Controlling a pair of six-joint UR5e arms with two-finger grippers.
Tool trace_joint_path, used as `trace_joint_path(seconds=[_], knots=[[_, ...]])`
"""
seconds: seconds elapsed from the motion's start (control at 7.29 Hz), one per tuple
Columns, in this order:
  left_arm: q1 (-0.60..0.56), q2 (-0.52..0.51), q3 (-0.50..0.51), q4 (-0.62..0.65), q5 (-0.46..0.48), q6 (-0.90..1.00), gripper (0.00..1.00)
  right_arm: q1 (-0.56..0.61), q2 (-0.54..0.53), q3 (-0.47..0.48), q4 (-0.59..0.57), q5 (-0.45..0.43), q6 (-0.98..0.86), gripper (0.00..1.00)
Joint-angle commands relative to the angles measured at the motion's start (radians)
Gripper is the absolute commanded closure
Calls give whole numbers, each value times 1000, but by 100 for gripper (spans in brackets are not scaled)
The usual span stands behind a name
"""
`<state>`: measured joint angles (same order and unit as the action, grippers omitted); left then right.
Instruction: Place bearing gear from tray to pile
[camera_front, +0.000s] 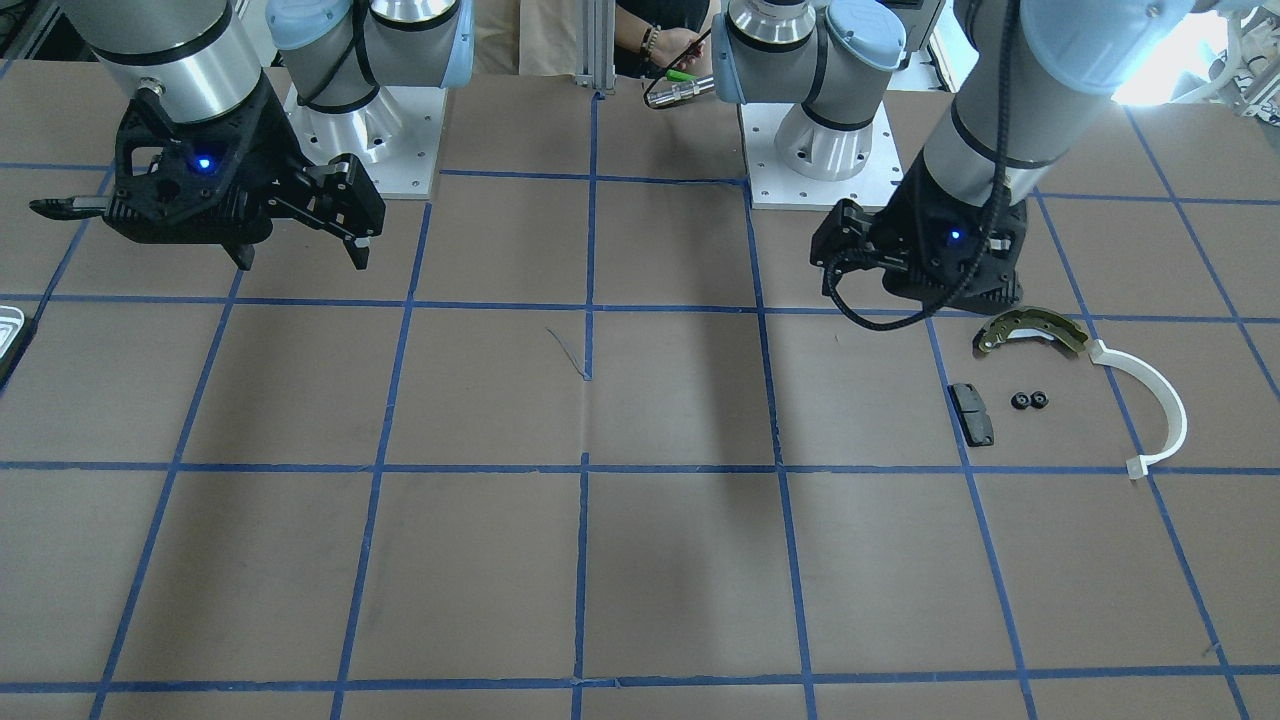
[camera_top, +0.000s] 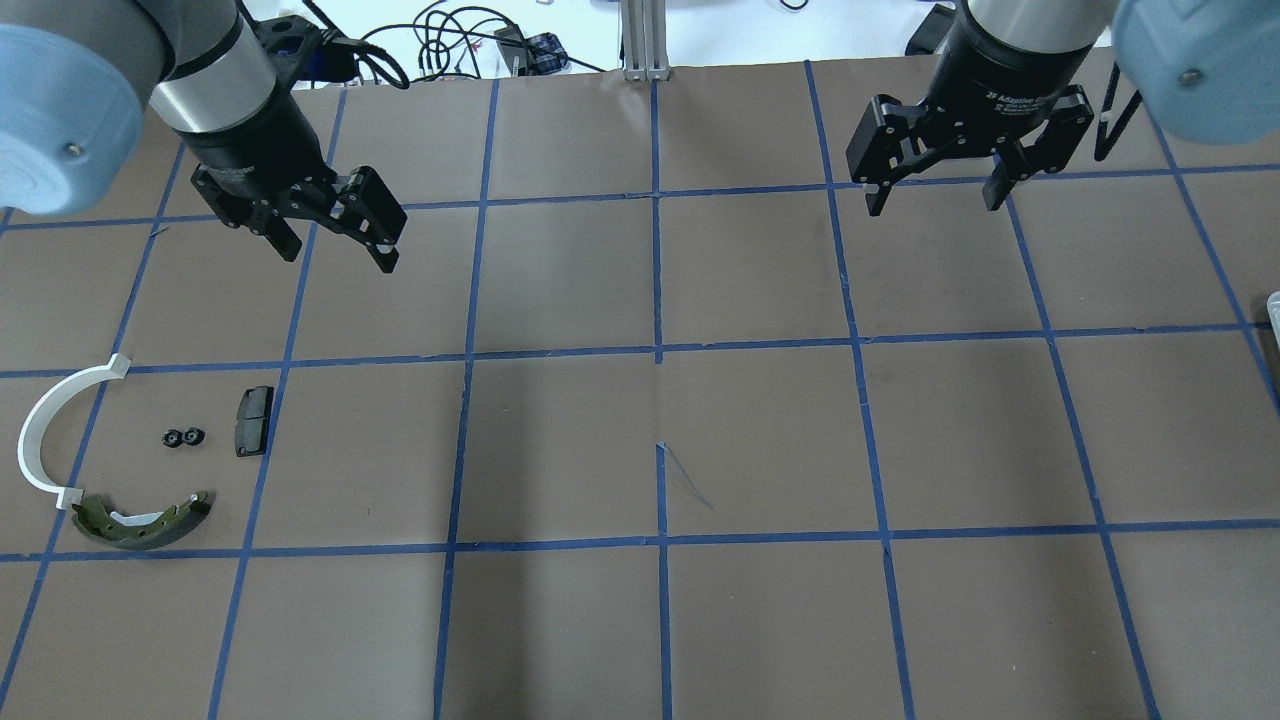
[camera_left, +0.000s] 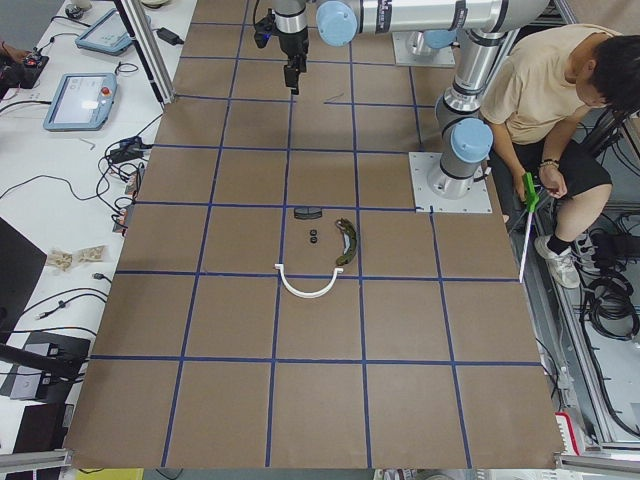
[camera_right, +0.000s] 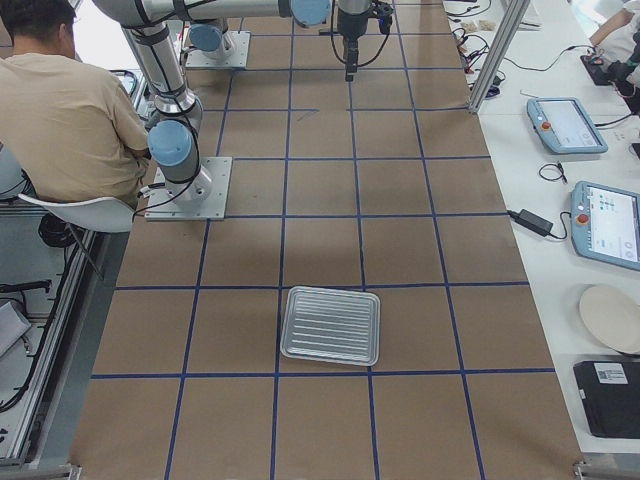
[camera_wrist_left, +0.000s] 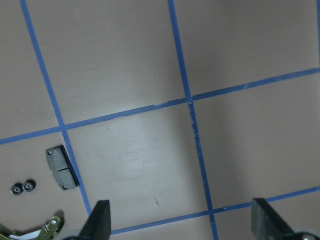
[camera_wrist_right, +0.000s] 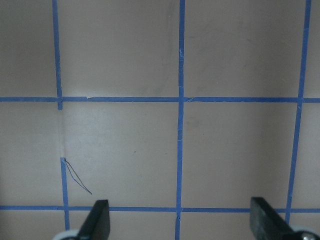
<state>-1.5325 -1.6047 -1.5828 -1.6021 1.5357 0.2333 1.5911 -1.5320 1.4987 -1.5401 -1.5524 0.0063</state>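
Two small black bearing gears (camera_top: 183, 437) lie on the table in the pile, between the black pad (camera_top: 254, 421), the white half-ring (camera_top: 45, 430) and the brass-and-dark shoe (camera_top: 140, 522). The gears also show in the front view (camera_front: 1029, 401) and the left wrist view (camera_wrist_left: 22, 187). The silvery tray (camera_right: 330, 325) looks empty and is only a sliver in the front view (camera_front: 8, 330). My left gripper (camera_top: 338, 255) is open and empty, raised beyond the pile. My right gripper (camera_top: 935, 200) is open and empty, raised at the far right.
The table is brown with a blue tape grid. A seated operator (camera_left: 550, 100) is behind the robot bases. Tablets (camera_right: 605, 225), cables and a plate lie on the white side benches. Silver base plates (camera_front: 820, 150) sit at the table's robot side.
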Motion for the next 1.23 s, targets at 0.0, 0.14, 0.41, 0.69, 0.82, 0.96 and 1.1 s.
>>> trace_joint_path(seconds=[0.0, 0.14, 0.41, 0.69, 0.82, 0.96, 1.1], knots=[[-5, 74, -57, -15, -2, -20, 0, 0, 0, 0, 0, 0, 0, 0], [5, 98, -84, -15, -5, -41, 0, 0, 0, 0, 0, 0, 0, 0], [-1, 140, -133, 5, 56, -52, 0, 0, 0, 0, 0, 0, -2, 0], [5, 160, -157, 7, 44, -71, 0, 0, 1, 0, -2, 0, 0, 0], [6, 164, -157, 5, 43, -71, 0, 0, 0, 0, -2, 0, 0, 0], [6, 163, -157, 7, 40, -71, 0, 0, 1, 0, -2, 0, -2, 0], [6, 163, -158, 7, 40, -69, 0, 0, 1, 0, -2, 0, 0, 0]])
